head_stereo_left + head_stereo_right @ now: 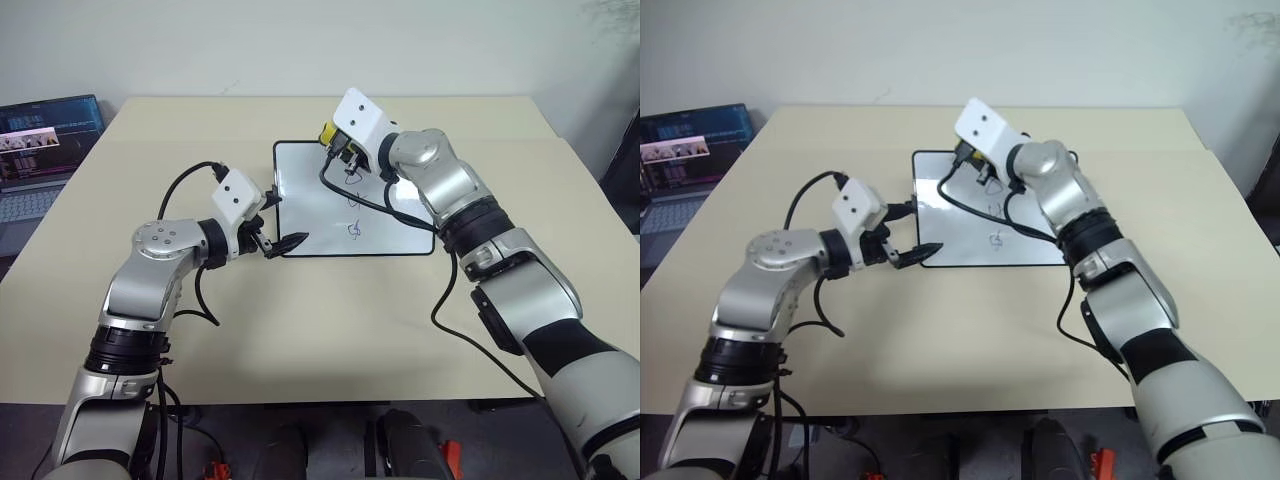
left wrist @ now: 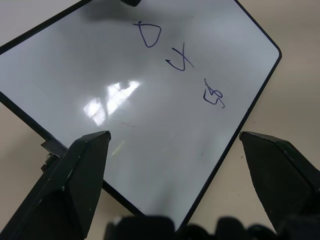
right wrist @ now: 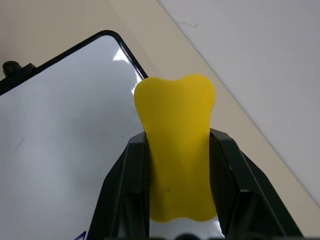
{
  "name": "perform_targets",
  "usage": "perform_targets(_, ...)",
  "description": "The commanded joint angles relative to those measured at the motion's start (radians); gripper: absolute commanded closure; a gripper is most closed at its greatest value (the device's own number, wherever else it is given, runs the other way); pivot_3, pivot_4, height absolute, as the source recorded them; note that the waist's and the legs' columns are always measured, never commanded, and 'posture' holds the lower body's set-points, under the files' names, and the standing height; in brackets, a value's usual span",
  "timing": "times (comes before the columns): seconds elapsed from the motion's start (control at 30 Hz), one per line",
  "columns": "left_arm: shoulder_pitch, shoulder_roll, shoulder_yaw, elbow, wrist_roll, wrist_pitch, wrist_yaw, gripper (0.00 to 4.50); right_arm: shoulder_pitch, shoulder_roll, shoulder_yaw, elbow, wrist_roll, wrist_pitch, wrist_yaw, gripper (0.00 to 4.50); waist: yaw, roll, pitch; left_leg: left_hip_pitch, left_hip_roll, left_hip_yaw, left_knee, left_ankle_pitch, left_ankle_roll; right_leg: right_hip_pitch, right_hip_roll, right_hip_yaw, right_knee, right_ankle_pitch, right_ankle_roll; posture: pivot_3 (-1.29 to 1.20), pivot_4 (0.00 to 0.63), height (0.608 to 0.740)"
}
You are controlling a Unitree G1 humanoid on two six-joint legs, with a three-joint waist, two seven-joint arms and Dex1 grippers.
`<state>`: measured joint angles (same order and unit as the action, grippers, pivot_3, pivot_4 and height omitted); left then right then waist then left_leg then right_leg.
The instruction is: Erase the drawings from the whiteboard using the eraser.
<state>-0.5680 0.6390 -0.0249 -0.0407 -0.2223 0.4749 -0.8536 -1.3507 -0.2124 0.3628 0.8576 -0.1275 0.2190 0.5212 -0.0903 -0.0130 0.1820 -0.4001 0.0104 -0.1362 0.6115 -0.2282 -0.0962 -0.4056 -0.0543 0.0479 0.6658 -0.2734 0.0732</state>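
The eraser (image 3: 176, 150) is clamped between the two black fingers of the right tool (image 1: 340, 150), its yellow body squeezed so that it bulges out past the fingertips (image 3: 131, 165). This tool is held over the far end of the whiteboard (image 1: 310, 200), and the board's far rounded corner is seen just beyond the eraser's tip in the right wrist view. Whether the eraser touches the board surface cannot be told. The drawings (image 2: 180, 60) are found on the board just on the near side of the right tool: a loop (image 2: 149, 34) closest to it, a "4"-like mark (image 2: 181, 59) next, and a "$"-like squiggle (image 2: 214, 96) nearest the board's near edge. The left tool (image 1: 283, 244) is set at the near left corner of the whiteboard with its fingers spread wide apart and nothing gripped between them; in the left wrist view the board's corner is framed between the two fingers (image 2: 75, 175). The whiteboard is laid flat on the beige worktop (image 1: 330, 340). A laptop (image 1: 40, 150) is seen well to the left of the left tool, beyond the worktop's edge.
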Motion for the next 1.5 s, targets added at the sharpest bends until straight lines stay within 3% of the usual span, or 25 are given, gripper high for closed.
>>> perform_targets(0.03,0.0,0.012,0.017,-0.05,-0.009,-0.002,0.006,0.0,-0.051,0.005,-0.026,0.024,-0.031,-0.043,-0.014,3.27,0.0,0.0,0.0,0.0,0.0,0.0,0.0,0.0,0.0,0.0,0.0,0.0,0.0,0.0,0.0,0.0,0.15,0.74)
perform_targets(0.57,0.01,-0.002,0.004,-0.065,-0.011,0.007,0.018,0.0,-0.117,0.027,0.005,0.203,-0.171,-0.171,-0.031,3.27,-0.002,0.0,0.0,0.0,0.0,0.0,0.0,0.001,-0.002,0.0,0.0,0.0,0.001,0.0,0.0,0.0,0.15,0.74)
perform_targets(1.13,0.039,0.007,0.021,-0.095,-0.025,0.02,0.027,0.0,-0.141,-0.007,0.066,0.285,-0.301,-0.123,0.053,3.27,-0.009,0.0,0.0,0.003,0.0,0.0,0.002,0.001,-0.002,0.0,0.0,0.001,0.009,0.0,0.0,0.0,0.15,0.74)
perform_targets(1.5,0.043,0.009,0.026,-0.11,-0.037,0.029,0.034,0.0,-0.153,0.029,0.107,0.358,-0.382,-0.104,0.001,3.29,-0.01,0.0,0.0,0.007,-0.001,0.0,0.002,0.005,0.0,0.0,0.0,0.002,0.015,0.001,-0.002,0.0,0.15,0.74)
